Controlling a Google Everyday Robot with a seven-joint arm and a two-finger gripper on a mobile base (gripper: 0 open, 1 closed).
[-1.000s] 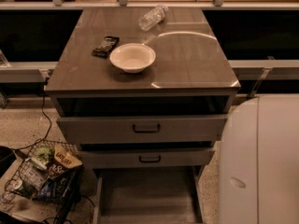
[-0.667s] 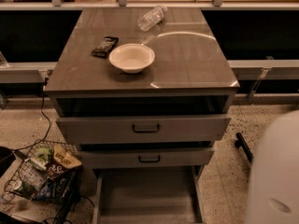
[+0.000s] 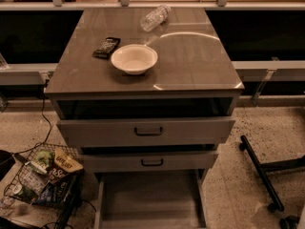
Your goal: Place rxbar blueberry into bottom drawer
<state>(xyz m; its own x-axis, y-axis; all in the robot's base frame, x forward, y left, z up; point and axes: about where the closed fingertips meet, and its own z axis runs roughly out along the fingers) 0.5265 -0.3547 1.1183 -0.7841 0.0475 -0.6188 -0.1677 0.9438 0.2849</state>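
Note:
The rxbar blueberry [image 3: 106,46], a small flat bar in a dark wrapper with pale lettering, lies on the cabinet top just left of a white bowl [image 3: 134,58]. The bottom drawer [image 3: 148,200] is pulled out; its grey tray shows nothing inside. The two upper drawers with dark handles [image 3: 148,130] stand slightly pulled out. My gripper is not in view, and none of the arm shows.
A plastic bottle [image 3: 155,17] lies on its side at the back of the top. A wire basket of snack packets [image 3: 44,176] sits on the floor at the left. A black wheeled chair base [image 3: 259,171] stands on the floor at the right.
The large white robot body that filled the lower right has moved out of view to the right, uncovering the floor and the black chair base. The objects on the cabinet have not moved.

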